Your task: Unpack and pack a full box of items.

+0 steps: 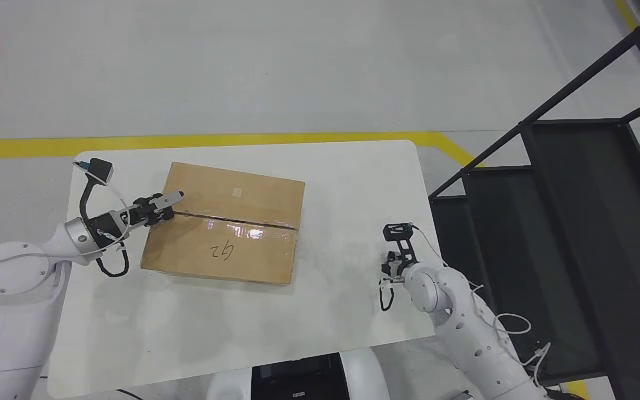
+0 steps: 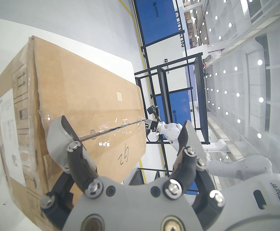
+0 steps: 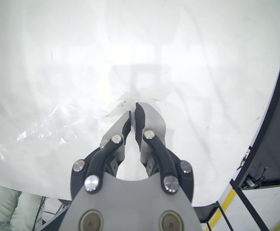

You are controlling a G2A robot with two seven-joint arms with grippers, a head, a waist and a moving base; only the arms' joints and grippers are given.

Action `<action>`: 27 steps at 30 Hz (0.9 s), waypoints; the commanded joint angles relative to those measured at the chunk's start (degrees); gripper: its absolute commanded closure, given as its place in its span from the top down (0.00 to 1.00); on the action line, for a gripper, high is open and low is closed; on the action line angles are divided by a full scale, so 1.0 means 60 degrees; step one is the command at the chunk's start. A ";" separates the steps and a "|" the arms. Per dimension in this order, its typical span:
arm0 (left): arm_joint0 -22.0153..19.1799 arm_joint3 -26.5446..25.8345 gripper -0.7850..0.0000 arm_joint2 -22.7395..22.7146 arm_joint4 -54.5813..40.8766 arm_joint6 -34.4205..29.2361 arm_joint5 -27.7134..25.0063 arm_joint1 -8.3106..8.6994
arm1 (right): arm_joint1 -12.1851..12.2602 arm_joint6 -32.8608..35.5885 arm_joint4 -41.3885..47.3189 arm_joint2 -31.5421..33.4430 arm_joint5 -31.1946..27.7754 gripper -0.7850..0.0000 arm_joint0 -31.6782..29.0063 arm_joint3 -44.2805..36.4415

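Left gripper (image 1: 172,206) is wide apart at the short end of the cardboard box (image 1: 225,225), level with its top edge. One finger (image 2: 59,135) sits over the taped centre seam (image 2: 113,128), which runs straight away from the gripper. The seam is split under torn tape. Flaps are down and the box sits flat on the table (image 1: 350,180). Right gripper (image 3: 132,111) is well apart from the box, beyond its other end. Its fingers are pinched together on crumpled clear film (image 3: 43,129) that spreads out from the tips.

Warehouse-type hall: yellow floor line (image 1: 250,142), ceiling lights (image 2: 260,62), racked cartons (image 2: 189,15), blue partition panels (image 2: 153,19).
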 commanded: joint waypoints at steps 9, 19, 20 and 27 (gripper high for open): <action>0.0000 0.0000 1.00 0.0000 0.0000 0.0000 0.0000 0.0000 | 0.0083 0.0205 0.1138 0.0864 -0.0503 0.00 -0.0373 -0.1013; 0.0000 0.0000 1.00 0.0000 0.0000 0.0000 0.0000 0.0000 | 0.0178 0.1347 0.6908 0.2863 -0.2502 0.00 -0.1074 -0.1353; 0.0000 0.0000 1.00 0.0000 0.0000 0.0000 0.0000 0.0000 | 0.0185 0.1459 0.7391 0.2981 -0.2658 0.00 -0.1092 -0.1324; 0.0000 0.0000 1.00 0.0000 0.0000 0.0000 0.0000 0.0000 | 0.0226 0.2248 1.0033 0.3339 -0.3332 0.00 -0.0888 -0.1189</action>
